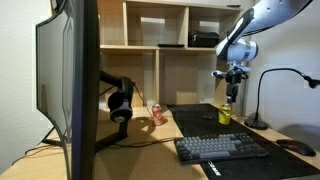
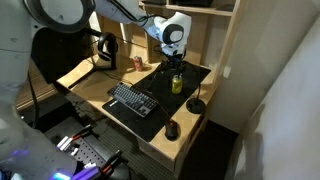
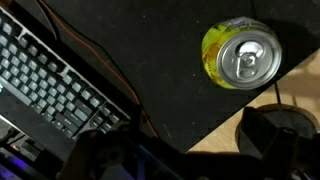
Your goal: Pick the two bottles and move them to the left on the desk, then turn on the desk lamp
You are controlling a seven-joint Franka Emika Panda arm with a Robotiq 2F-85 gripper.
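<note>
In an exterior view the black gripper (image 1: 232, 90) hangs over the yellow-green can (image 1: 225, 114), jaw spacing unclear. The wrist view shows its silver lid (image 3: 245, 58).

Bare black mat (image 3: 170, 60) rings the yellow-green can (image 3: 241, 53). Keyboard (image 3: 55, 80) blocks one side, lamp base (image 3: 275, 130) sits near the other. Gooseneck (image 1: 259, 100) rises beside; shelf unit (image 1: 170, 45) behind.

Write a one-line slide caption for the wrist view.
Looking down on a yellow-green can standing on the black mat, keyboard alongside.

Yellow-green can (image 3: 241, 54) on black mat (image 3: 150, 50), keyboard (image 3: 50, 85) at left
</note>
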